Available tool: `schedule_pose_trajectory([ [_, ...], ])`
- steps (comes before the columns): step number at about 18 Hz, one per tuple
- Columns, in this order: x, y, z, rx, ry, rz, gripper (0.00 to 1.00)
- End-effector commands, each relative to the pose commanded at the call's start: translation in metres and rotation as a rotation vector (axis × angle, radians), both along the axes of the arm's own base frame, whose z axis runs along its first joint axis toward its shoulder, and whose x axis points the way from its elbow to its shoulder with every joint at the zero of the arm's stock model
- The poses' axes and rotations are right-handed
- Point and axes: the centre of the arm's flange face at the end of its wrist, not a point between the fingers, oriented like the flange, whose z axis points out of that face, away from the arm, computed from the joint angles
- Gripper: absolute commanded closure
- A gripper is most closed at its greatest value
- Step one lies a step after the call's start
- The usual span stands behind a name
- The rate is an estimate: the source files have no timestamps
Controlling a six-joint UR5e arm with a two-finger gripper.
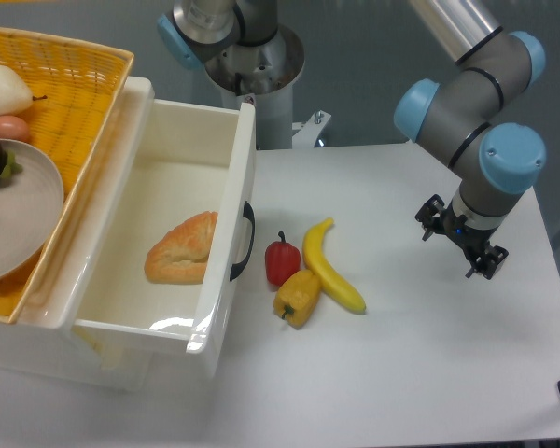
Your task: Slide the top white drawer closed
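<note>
The top white drawer [159, 187], a deep, glossy white plastic tray with a curved black handle [244, 242] on its front panel, stands pulled well out toward the middle of the white table [429, 355]; it occupies the left half of the view, its front wall facing right; inside it, on the pale floor, lies a golden-brown, wedge-shaped piece of bread [181, 248], close to the front wall. Above and behind the drawer, on top of the cabinet at the left edge, sits a yellow woven basket [75, 75] holding a grey round plate [23, 210], a white pear-shaped fruit [2, 90], a pinkish round item and a dark purple one, only partly in view. Just beside the drawer's front, on the table, rest three things close together: a small red pepper [282, 261], a yellow pepper [298, 297] touching or nearly touching it, and a long yellow banana [330, 267] lying at a slant against the yellow pepper. The grey arm with light-blue joint caps [476, 112] reaches in from the upper right; its black two-finger gripper [460, 236] hangs over the right part of the table, well apart from the drawer and the produce, grasping nothing; the fingers are spread open.
</note>
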Motion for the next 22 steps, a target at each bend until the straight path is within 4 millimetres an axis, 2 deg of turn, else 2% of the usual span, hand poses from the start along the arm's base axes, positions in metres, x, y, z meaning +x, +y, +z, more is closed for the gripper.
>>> schedule_pose_trajectory([
  [6,-0.004,-0.006,0.002,0.004,0.003,0.021,0.0],
  [10,0.004,-0.004,0.001,-0.031,0.011,0.059,0.0],
  [11,0.008,-0.004,-0.002,-0.043,0.009,0.094,0.0],
  [12,0.018,0.004,-0.004,-0.046,0.004,0.14,0.0],
  [15,0.033,0.011,0.01,-0.042,0.023,0.258,0.0],
  [18,0.044,0.019,0.019,-0.035,0.028,0.297,0.0],
  [22,0.066,0.022,0.006,-0.06,-0.007,0.452,0.0],
])
